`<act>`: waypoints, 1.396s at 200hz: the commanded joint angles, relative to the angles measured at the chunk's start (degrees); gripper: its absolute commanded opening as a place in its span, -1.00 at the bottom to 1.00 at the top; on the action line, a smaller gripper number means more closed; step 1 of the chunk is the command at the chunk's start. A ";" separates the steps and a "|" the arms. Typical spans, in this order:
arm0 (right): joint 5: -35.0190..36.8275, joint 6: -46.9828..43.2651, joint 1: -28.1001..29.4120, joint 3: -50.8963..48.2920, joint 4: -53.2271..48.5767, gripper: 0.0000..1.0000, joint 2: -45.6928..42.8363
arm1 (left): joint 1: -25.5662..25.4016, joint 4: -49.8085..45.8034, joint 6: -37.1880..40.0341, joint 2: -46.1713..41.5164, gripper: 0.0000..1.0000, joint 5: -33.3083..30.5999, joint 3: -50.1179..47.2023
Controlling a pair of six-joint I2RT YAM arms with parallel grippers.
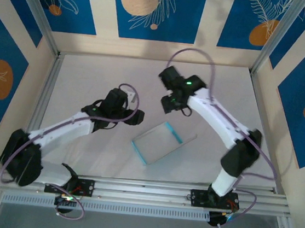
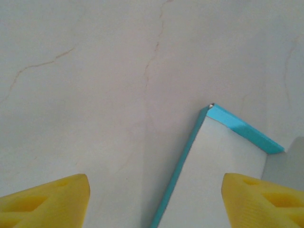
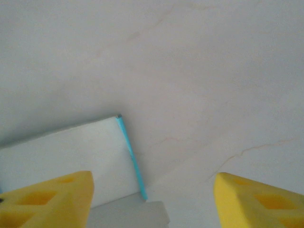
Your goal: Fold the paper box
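Left: left arm [image 1: 57, 130], white and black, reaching from the near-left corner toward mid-table. Left gripper [image 2: 154, 204]: two yellow fingers [image 2: 47, 202] set wide apart, gripping nothing, hanging above the pale, faintly veined table [image 1: 91, 74]; one corner of the card lies in the gap below them. They do not touch it. Middle: paper box [image 1: 157, 143], one, partly folded, lying at an angle on the table between the two grippers. White face up, light-blue walls raised along its near-left side and its far-right end, and a pale side wall standing upright along its near-right side. From above, the left gripper is just beside its far-left corner and the right gripper is near its far end. Right: right gripper [image 3: 152, 202], yellow fingers likewise spread wide and gripping nothing, over a light-blue edge of the box and the bare table beside it. Right arm [image 1: 222, 127], white and black, rising from the near-right base and angled inward.
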 commanded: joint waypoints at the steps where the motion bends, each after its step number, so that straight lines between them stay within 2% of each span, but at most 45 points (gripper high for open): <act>1: -10.14 13.60 -9.51 -7.58 1.80 0.12 -13.05 | 0.99 0.37 -1.21 7.04 0.44 6.81 3.53; 9: -14.18 18.22 -13.86 -13.48 3.56 0.01 -18.88 | 0.98 0.35 -2.27 9.30 0.42 8.37 4.32; 23: -21.59 22.85 -20.65 -23.25 6.04 -0.05 -27.95 | 1.08 2.22 -2.90 11.03 0.37 10.75 4.22; 49: -23.78 30.22 -27.04 -34.57 1.34 -0.28 -38.44 | 1.01 1.16 -1.14 13.33 0.37 10.00 5.32; 62: -24.54 34.11 -27.78 -38.08 -1.50 -0.54 -40.31 | 1.24 -0.50 -0.16 14.94 0.37 9.00 6.46; 84: -31.51 37.50 -27.28 -43.44 -0.21 -0.66 -40.49 | 1.69 -1.05 -0.47 17.50 0.37 9.23 7.27; 92: -34.49 39.62 -26.57 -45.94 2.41 -0.82 -40.91 | 1.84 -1.06 -1.40 18.13 0.37 9.15 7.15; 121: -40.85 44.28 -23.62 -50.24 9.96 -0.88 -38.83 | 5.04 4.06 -9.21 17.51 0.33 13.11 3.18; 147: -48.18 45.75 -22.33 -52.07 20.03 -0.89 -33.19 | 5.41 6.38 -12.73 17.10 0.32 15.89 1.17; 193: -55.30 40.39 -24.51 -44.96 33.70 -0.89 -19.13 | 5.89 12.01 -19.40 15.81 0.31 19.34 -5.80; 210: -56.03 36.78 -23.93 -38.95 34.20 -0.88 -12.56 | 5.88 14.77 -22.63 15.16 0.30 21.47 -7.87; 247: -62.45 30.70 -21.95 -24.58 36.13 -0.84 2.49 | 5.78 20.70 -27.79 13.66 0.28 24.84 -11.30; 279: -67.12 26.87 -17.23 -6.95 31.70 -0.82 17.69 | 5.30 25.13 -32.02 13.98 0.27 26.86 -13.02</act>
